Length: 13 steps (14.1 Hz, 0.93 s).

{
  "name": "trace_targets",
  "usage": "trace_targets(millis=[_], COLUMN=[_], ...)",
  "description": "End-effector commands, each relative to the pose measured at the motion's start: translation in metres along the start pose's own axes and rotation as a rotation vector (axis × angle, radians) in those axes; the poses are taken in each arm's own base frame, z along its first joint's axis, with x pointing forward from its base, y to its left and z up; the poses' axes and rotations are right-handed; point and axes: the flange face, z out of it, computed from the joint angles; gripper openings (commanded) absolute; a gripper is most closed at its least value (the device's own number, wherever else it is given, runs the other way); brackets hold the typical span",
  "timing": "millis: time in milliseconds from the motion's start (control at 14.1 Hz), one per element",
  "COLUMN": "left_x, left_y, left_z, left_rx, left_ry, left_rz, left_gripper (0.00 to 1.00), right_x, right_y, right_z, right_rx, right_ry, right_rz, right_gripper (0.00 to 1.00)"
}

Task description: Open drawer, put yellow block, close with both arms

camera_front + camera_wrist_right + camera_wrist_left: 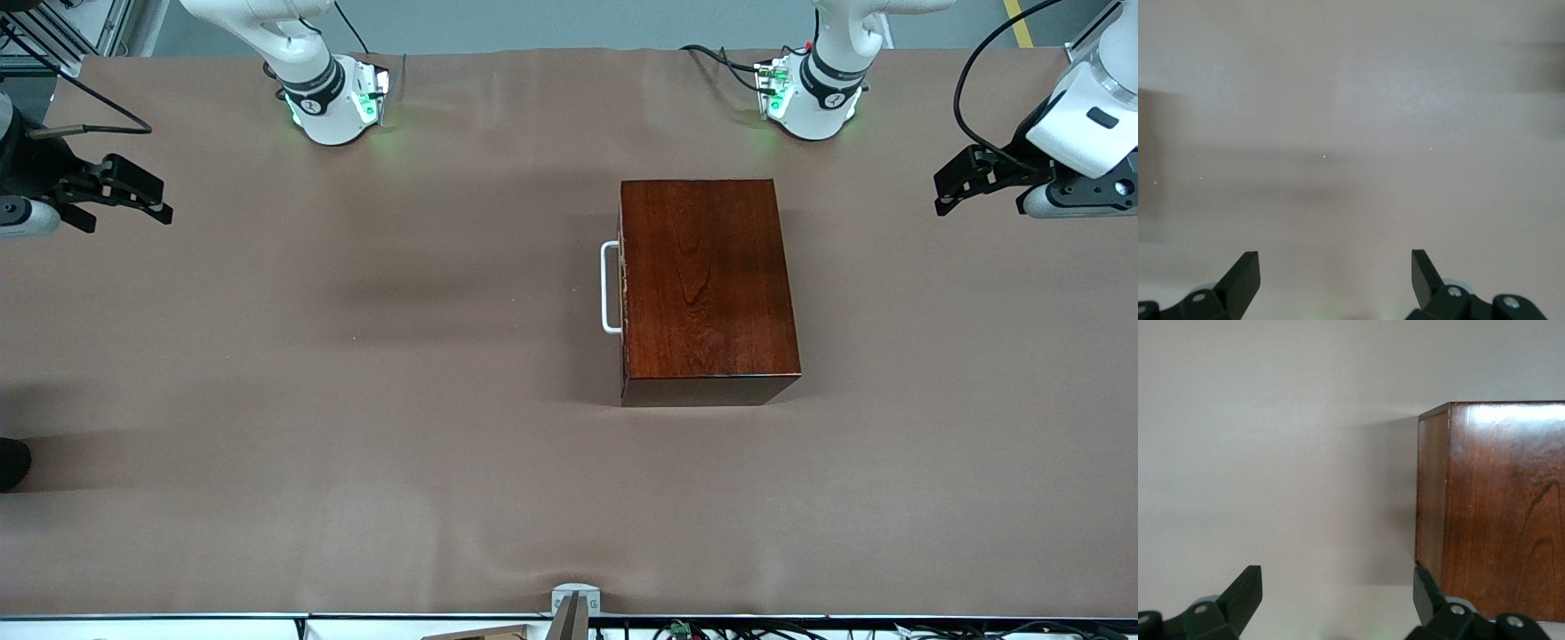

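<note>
Meanwhile, left pincer [944, 191] and right pincer [151, 200] agape, empty, over table ends; drawer [624, 293] closed.

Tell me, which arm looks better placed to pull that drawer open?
Probably the right: the white handle on the wooden box faces its end of the table. The right gripper hangs open there; the left gripper, also open, faces the box's handleless side.

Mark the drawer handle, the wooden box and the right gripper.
drawer handle [610, 287], front view, middle of the white bar.
wooden box [707, 276], front view, top face.
right gripper [142, 197], front view, between its open fingers.
</note>
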Motion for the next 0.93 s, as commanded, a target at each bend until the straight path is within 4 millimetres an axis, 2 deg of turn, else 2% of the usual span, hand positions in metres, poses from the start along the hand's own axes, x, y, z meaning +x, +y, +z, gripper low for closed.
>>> trace_targets(millis=[0, 285, 854], left_x=[-0.002, 0.000, 0.001], left_y=[0.000, 0.000, 0.000], left_z=[-0.004, -0.015, -0.013], left_rx=[0.015, 0.012, 0.012], left_ry=[-0.018, 0.000, -0.027], left_rz=[0.017, 0.015, 0.006], left_gripper=[1.00, 1.00, 1.00], right_x=[0.002, 0.002, 0.002], right_y=[0.003, 0.003, 0.004], right_z=[-0.003, -0.002, -0.002], right_rx=[-0.019, -0.019, -0.019], right_ry=[0.001, -0.002, -0.002], right_rz=[0.005, 0.005, 0.007], right_gripper=[1.00, 1.00, 1.00])
